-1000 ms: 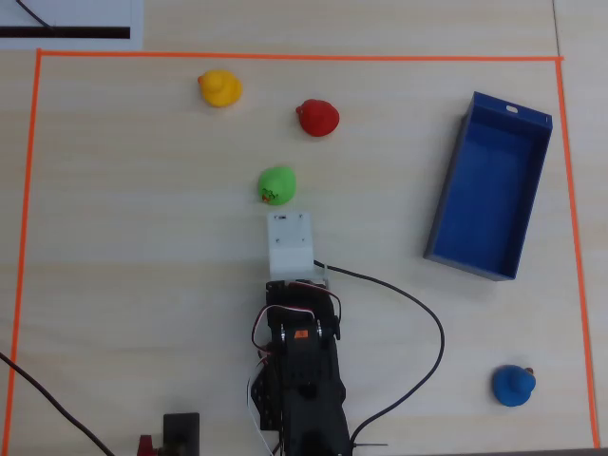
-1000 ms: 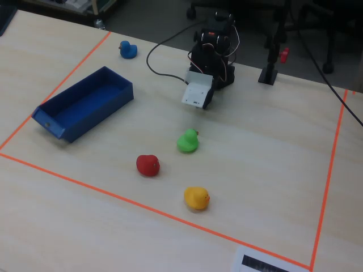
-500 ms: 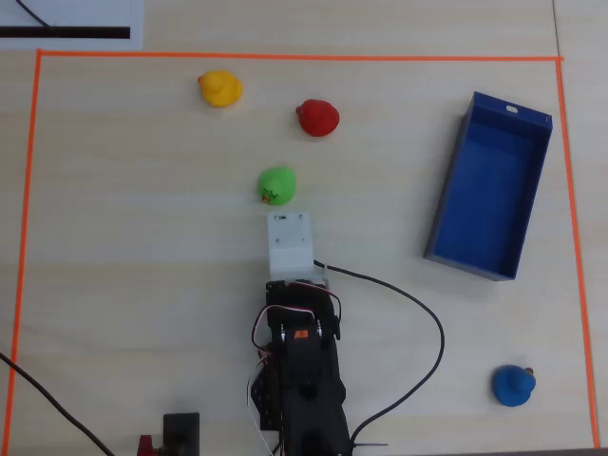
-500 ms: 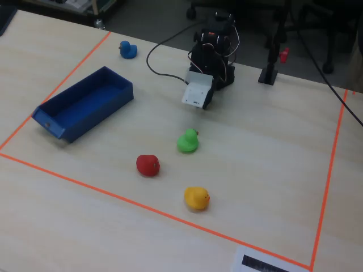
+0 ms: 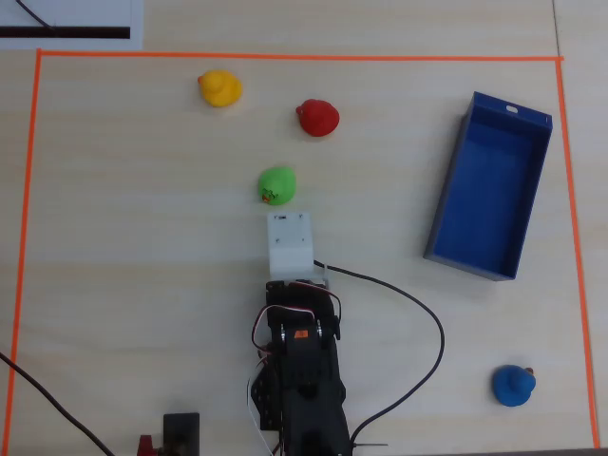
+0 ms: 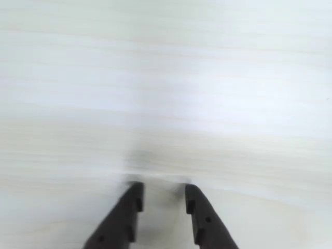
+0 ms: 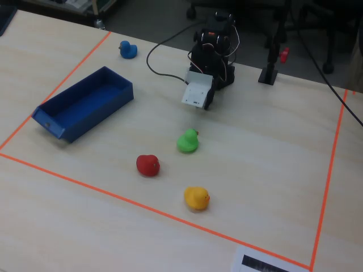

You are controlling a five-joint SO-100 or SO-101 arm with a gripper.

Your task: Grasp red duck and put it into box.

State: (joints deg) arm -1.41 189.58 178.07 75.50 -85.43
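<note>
The gripper [image 6: 162,194] is hanging slightly parted and empty while the red duck [image 5: 317,118], beyond the green duck [image 5: 277,184], is probably lying light, soft and rounded, best pinched across its body.

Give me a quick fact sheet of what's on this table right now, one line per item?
red duck: on bare table, untouched
green duck: nearest the arm, just ahead of it
yellow duck: near the far orange tape line
blue duck: off alone, beyond one end of the box
box: blue, open-topped, nothing inside
pincer: slightly open, holding nothing, above bare wood
arm: folded back, not reaching toward any duck
</note>
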